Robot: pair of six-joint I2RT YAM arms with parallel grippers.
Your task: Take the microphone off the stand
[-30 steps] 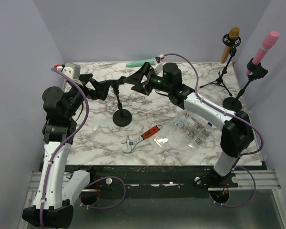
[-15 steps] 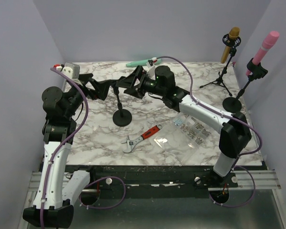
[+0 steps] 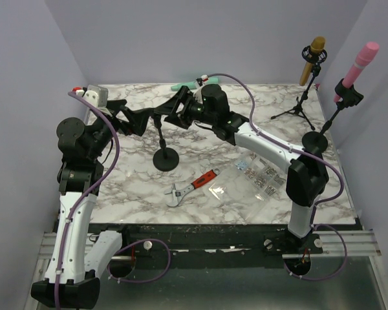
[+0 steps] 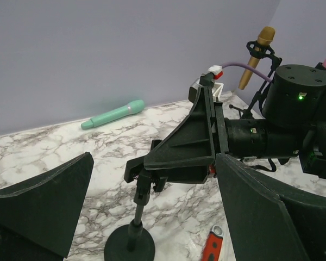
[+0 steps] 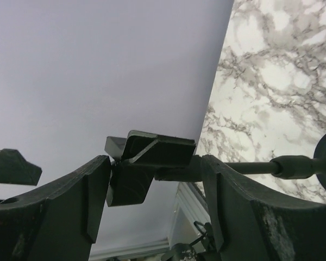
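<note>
My right gripper (image 3: pixel 171 110) has its fingers parted on both sides of the clip (image 5: pixel 152 155) at the top of the middle stand (image 3: pixel 163 139), with a small gap on each side as far as the wrist view shows, so it grips nothing. The clip itself is empty. My left gripper (image 3: pixel 141 118) is wide open too, holds nothing, and faces the same clip from the opposite side. The teal microphone (image 3: pixel 186 86) is not in any stand. It lies flat on the marble table (image 3: pixel 136 187), just beyond the right gripper and close to the back wall, with its long axis running about along that wall. I judge this microphone is already out. The gold microphone (image 3: pixel 314 55) and the pink microphone (image 3: pixel 362 61) still sit in their own stands, well apart from both grippers on the far right. Both point up with a lean. If one of them is the next target, the right arm is clearly nearer, but it must first back off from the empty clip and swing out to the right. The surface is hard and smooth, so I expect a round base to slide when pushed. The room is tight, because the two grippers almost meet at the clip, the walls are close, and a wrench (image 3: pixel 193 187) and a bag of small parts (image 3: pixel 262 174) lie on my side of the grippers.
</note>
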